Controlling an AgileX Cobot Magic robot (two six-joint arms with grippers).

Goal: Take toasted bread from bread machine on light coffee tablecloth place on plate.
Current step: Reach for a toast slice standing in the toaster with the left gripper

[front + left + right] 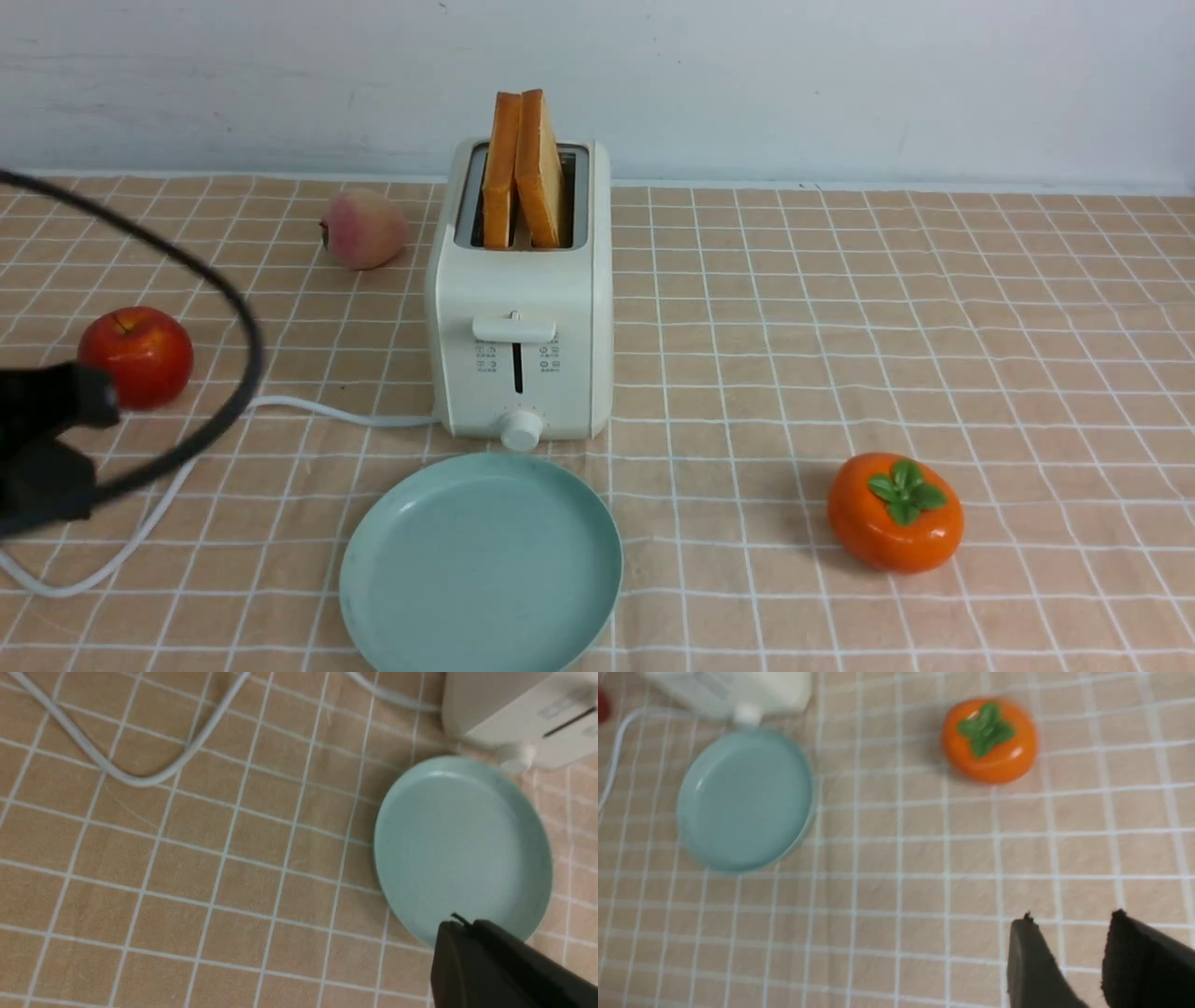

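Left gripper (462, 925) hovers, jaws together, above light coffee tablecloth (187, 868).

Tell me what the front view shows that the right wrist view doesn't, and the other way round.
Only the front view shows the toasted bread, two slices standing in the slots on top of the bread machine, and a peach to its left. Only the right wrist view shows the right tool, its fingers apart above the cloth. Both show the plate, which has nothing on it, the bread machine's knob end, the persimmon, the white cord and the light coffee tablecloth.
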